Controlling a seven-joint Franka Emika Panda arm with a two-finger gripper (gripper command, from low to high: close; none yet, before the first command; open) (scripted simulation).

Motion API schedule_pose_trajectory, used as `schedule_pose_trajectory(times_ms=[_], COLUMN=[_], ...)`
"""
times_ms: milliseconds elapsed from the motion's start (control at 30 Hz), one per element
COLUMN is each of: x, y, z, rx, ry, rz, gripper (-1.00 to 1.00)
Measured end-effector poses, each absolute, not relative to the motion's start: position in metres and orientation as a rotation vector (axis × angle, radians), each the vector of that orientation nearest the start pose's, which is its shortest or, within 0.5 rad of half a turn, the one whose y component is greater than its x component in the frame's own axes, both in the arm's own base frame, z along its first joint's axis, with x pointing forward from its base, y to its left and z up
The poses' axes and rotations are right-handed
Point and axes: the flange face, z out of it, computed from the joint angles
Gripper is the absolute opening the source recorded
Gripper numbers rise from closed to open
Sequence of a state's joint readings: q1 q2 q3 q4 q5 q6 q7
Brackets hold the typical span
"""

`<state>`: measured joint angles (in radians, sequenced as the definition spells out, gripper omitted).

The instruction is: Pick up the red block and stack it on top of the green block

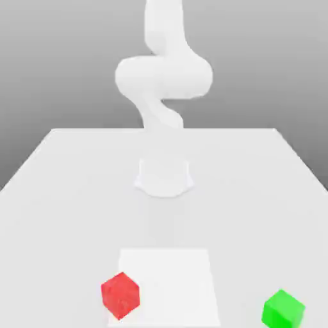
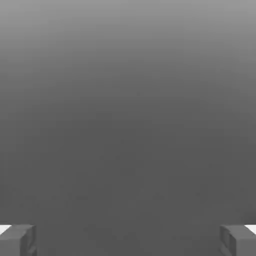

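The red block (image 1: 120,295) rests on the white table near the front, on the left edge of a brighter white square patch (image 1: 170,282). The green block (image 1: 283,309) sits apart from it at the front of the exterior view's right. The white arm (image 1: 163,77) rises from its round base (image 1: 164,177) at the table's middle and bends upward out of the picture. In the hand view, the gripper (image 2: 128,240) is open, its two grey fingertips (image 2: 17,239) far apart with nothing between them, in front of a plain grey background.
The white table (image 1: 64,192) stretches wide around the base, with its far edge behind the arm. The two blocks lie roughly 250 pixels apart along the front.
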<state>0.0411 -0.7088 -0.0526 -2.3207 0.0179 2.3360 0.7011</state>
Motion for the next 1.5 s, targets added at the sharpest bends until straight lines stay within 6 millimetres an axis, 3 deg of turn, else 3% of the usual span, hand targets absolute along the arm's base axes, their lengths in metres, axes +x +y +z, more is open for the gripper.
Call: schedule_pose_trajectory(times_ms=[200,400,567,733,833,967,1000,1233,1400,1500], x=[0.448,0.482,0.486,0.471,0.458,0.456,0.455,0.455,0.455,0.476], y=[-0.028,-0.040,-0.051,-0.068,-0.078,-0.080,-0.080,-0.080,-0.079,-0.014], z=[0.560,0.442,0.345,0.257,0.213,0.163,0.152,0.149,0.201,0.216], rx=[-2.707,-2.861,-2.976,-3.083,-3.133,-3.143,-3.142,-3.142,-3.141,-3.120], ry=[0.746,0.539,0.360,0.172,0.064,0.040,0.040,0.040,0.032,-0.343], rz=[-0.701,-0.483,-0.302,-0.118,-0.023,-0.005,-0.002,0.001,0.000,0.005], gripper=[0.00,0.00,0.00,0.00,0.00,0.00,-1.00,-1.00,-1.00,-1.00])
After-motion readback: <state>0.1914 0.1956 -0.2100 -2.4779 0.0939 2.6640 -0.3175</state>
